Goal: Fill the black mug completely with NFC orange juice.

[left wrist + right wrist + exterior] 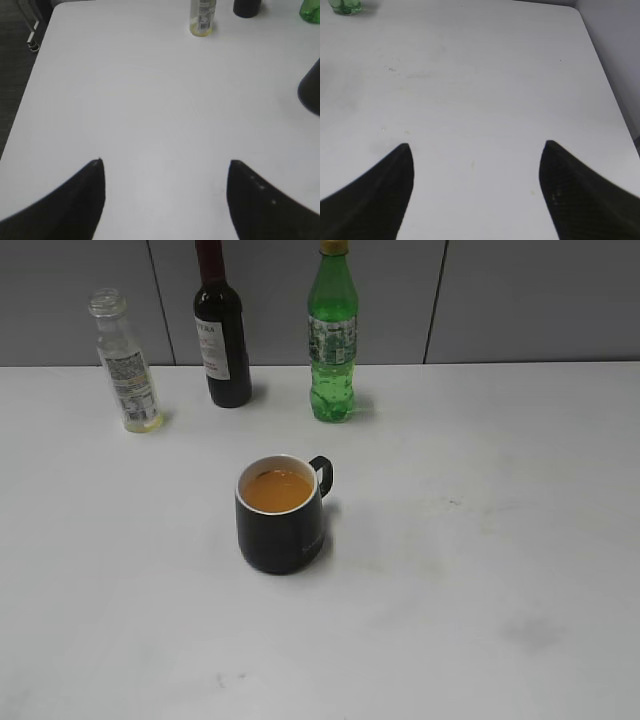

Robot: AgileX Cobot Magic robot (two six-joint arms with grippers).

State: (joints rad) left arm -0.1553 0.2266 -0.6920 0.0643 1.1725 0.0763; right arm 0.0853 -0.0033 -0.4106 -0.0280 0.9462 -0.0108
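Squat matte black mug [281, 515] (white inside, orange juice [277, 490] near its rim) stands mid-worktop [480, 570]; slim clear plastic bottle [125, 362] upright at back left; both end effectors [165, 200] [476, 192] spread wide, empty

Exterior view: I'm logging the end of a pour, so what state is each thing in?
Mug: upright, holds orange juice short of the rim.
Juice bottle: upright, capless, nearly empty.
Wine bottle: upright, top out of frame.
Green bottle: upright, capped.
Left gripper: open, empty.
Right gripper: open, empty.
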